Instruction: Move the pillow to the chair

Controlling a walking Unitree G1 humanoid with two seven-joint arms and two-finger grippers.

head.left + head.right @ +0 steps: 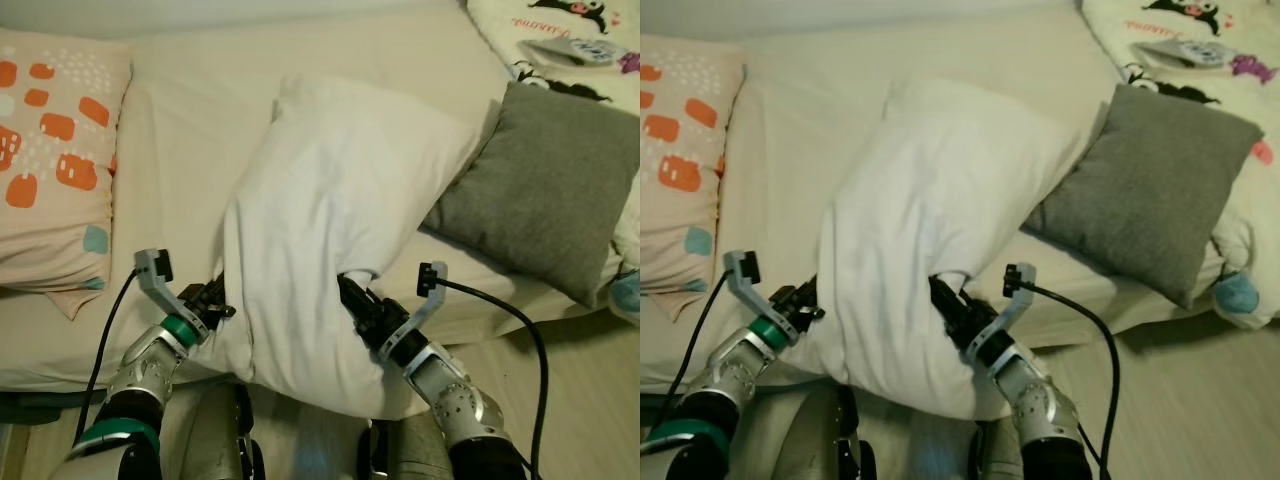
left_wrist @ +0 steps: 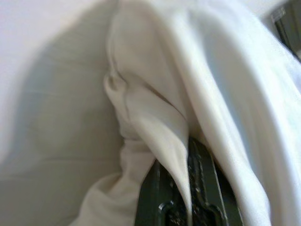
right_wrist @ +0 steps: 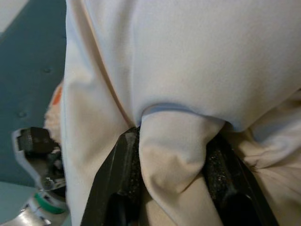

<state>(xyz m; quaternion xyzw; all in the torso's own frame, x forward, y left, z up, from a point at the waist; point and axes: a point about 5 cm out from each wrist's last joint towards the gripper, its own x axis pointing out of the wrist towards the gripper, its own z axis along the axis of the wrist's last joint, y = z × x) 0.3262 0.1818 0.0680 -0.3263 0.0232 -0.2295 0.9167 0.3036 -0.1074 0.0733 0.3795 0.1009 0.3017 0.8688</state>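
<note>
A large white pillow [image 1: 335, 230] stands tilted at the near edge of a cream-sheeted bed [image 1: 190, 110], its far end leaning back over the mattress and its near end hanging past the bed's edge toward the robot. Both grippers have hold of it low down: the left gripper [image 1: 212, 305] is closed on a fold at the pillow's near left side, and the right gripper [image 1: 358, 300] is closed on a bunch of fabric at its near right side. To my eye the grasp is made and the lift is in hand, so the step is picking up rather than carrying; the next move seems to call for raising the pillow clear of the bed, then turning toward the chair (no chair appears from where the robot looks). The left wrist view gives what the head views cannot: a thin pleat of white cloth pinched tight between two dark fingers [image 2: 200, 188]. The right wrist view shows a thicker wad of cloth between fingers [image 3: 218, 172] set wider apart, with the other arm's green-ringed wrist beyond. Just right of the white pillow lies a grey cushion [image 1: 545, 190], touching it; at the far left rests an orange-patterned pillow [image 1: 50, 150], and a cartoon-printed blanket [image 1: 560, 30] sits at the far right.
</note>
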